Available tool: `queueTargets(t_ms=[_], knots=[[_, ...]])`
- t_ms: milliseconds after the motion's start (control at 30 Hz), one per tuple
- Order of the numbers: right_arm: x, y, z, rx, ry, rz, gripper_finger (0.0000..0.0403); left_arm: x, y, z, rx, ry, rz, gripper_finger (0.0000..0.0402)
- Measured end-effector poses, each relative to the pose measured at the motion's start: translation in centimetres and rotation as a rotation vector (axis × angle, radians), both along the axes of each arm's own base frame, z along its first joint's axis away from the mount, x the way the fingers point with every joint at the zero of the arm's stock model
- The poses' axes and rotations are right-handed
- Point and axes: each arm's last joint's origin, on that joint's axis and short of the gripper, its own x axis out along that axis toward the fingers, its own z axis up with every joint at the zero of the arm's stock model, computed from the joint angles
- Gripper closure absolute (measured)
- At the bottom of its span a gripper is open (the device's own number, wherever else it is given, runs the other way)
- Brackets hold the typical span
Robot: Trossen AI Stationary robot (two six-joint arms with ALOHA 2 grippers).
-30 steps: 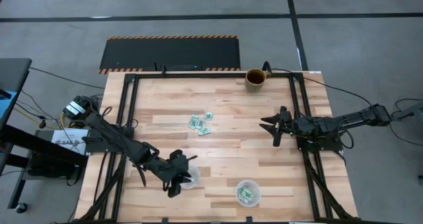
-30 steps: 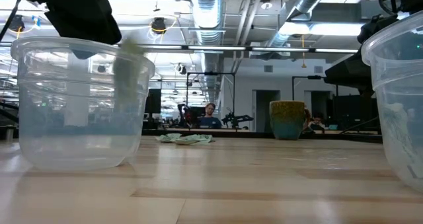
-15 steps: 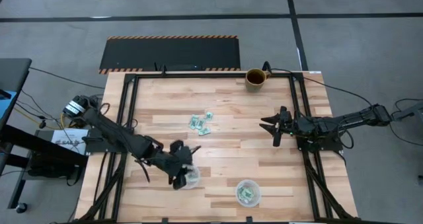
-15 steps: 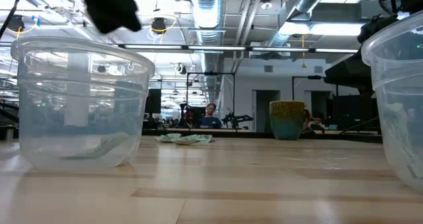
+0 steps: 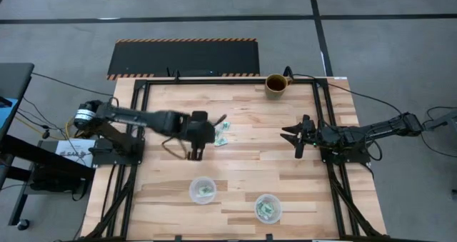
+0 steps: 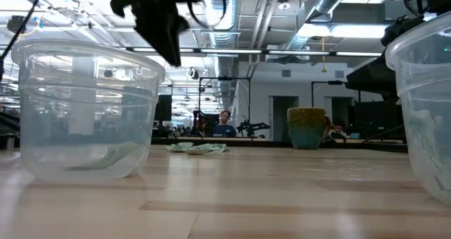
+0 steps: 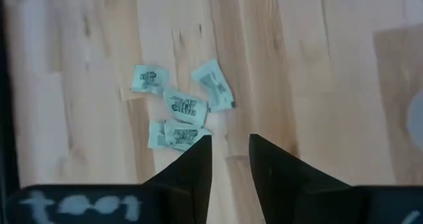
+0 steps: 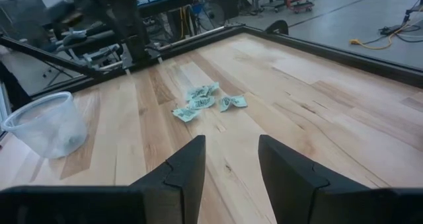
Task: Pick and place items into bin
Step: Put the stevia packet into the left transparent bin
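A pale wooden desk (image 5: pixel 235 170) stands on a grey floor, with a dark mat edged in hazard stripes just beyond its far side and an open workshop with ceiling ducts visible behind it in the low view.

The landmark here is the small cluster of mint-green items (image 5: pixel 218 133) lying flat near the middle of the desk. The left wrist view shows five of these little packets (image 7: pixel 180 112): one apart at the cluster's edge, one tilted diagonally, and three overlapping, their long sides pointing in differing directions. Nearer the desk's front edge than the cluster stand two clear round cups, both upright. One cup (image 5: pixel 202 190) holds a single pale piece lying on its bottom, seen in the low view (image 6: pixel 106 156); the other cup (image 5: pixel 268 208) holds several. One brown mug (image 5: pixel 275 83) stands upright at the desk's far edge, well apart from the cluster.

The left pincer (image 5: pixel 196 143) hovers just beside the cluster, pointing down at the desk, its two fingers (image 7: pixel 188 174) a narrow gap apart and holding nothing. The right pincer (image 5: pixel 298 138) waits well to the side of the cluster, fingers (image 8: pixel 182 171) parted moderately and empty, aimed toward the packets.
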Motion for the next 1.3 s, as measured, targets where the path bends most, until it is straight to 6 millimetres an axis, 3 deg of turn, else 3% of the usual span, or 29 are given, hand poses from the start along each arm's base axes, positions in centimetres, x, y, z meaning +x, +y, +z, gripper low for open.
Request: queueTargets(t_ms=[233,433,667,933,1300], knots=[[0.0,0.0,0.0,0.0,0.0,0.0,0.0268,1.2,5.4,-2.6,-0.09,0.093,-0.114,0.0288],[0.0,0.0,0.0,0.0,0.0,0.0,0.027,2.1,7.6,-5.6,-0.136,0.176,-0.165,0.0268],[0.0,0.0,0.0,0.0,0.0,0.0,0.0269,2.5,9.0,-7.8,-0.168,0.229,-0.194,0.0266],[0.0,0.0,0.0,0.0,0.0,0.0,0.0269,2.7,10.3,-7.7,-0.129,0.179,-0.221,0.028],[0.0,0.0,0.0,0.0,0.0,0.0,0.0269,1.6,10.3,-11.0,-0.11,0.157,-0.207,0.0281]])
